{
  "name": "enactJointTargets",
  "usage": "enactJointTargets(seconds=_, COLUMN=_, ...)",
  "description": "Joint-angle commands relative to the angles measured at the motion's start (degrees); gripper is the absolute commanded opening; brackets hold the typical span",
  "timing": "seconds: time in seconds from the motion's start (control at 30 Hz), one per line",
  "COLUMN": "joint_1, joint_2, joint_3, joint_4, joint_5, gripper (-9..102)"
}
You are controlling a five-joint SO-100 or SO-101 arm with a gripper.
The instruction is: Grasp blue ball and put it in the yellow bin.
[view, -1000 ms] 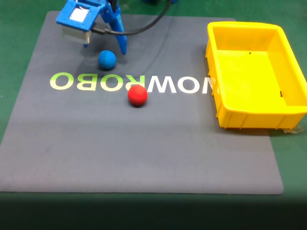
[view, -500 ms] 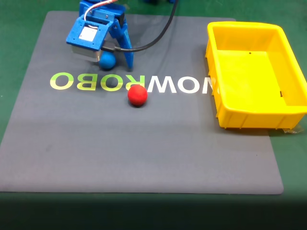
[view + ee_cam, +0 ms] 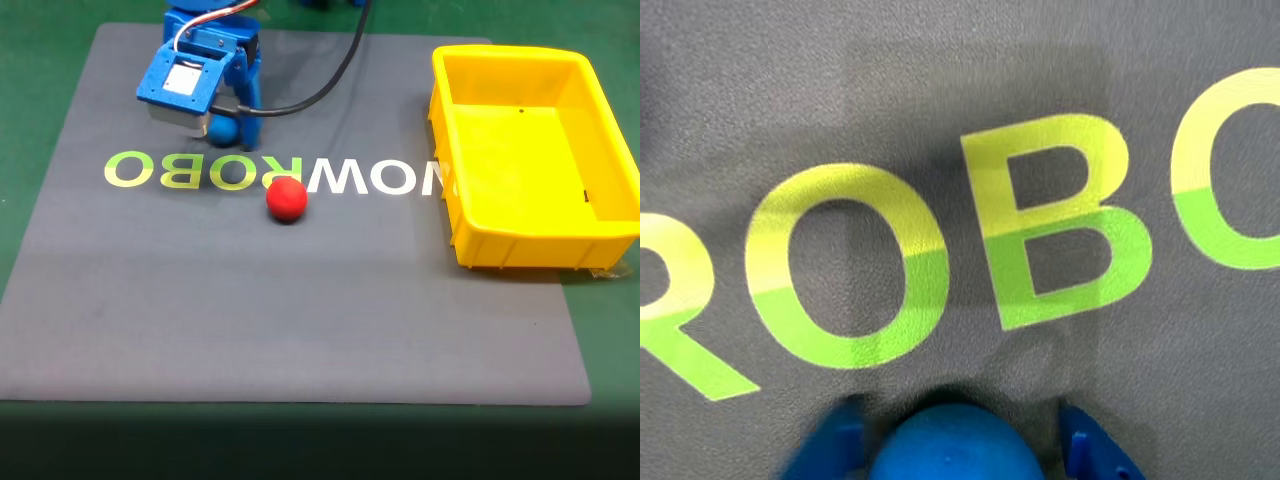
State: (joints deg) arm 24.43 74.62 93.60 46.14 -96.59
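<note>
Grey mat (image 3: 300,300) with yellow-green ROBO lettering (image 3: 940,270) is lying on a green table (image 3: 20,120). I am holding my blue two-finger gripper (image 3: 228,135) low over the mat's far left part in the fixed view. My fingertips (image 3: 830,445) are sitting either side of the small matte sky-blue ball (image 3: 955,445) in the wrist view, narrowly spaced around it; whether they are actually pressing it I cannot tell. Smooth red ball (image 3: 287,199) is resting on the mat near my gripper, toward the camera and a little right. Large bright yellow rectangular plastic bin (image 3: 530,160) is standing well apart, far right of my gripper.
</note>
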Motion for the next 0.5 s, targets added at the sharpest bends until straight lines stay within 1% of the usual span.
enactJointTargets(seconds=0.0, joint_1=-0.7, joint_2=0.62, joint_3=-3.6, joint_4=-1.49, joint_5=0.79, gripper=7)
enactJointTargets(seconds=0.07, joint_1=-1.05, joint_2=0.53, joint_3=-3.6, joint_4=-1.41, joint_5=1.23, gripper=0)
enactJointTargets(seconds=0.47, joint_1=-2.11, joint_2=3.69, joint_3=-3.6, joint_4=-1.49, joint_5=1.41, gripper=0)
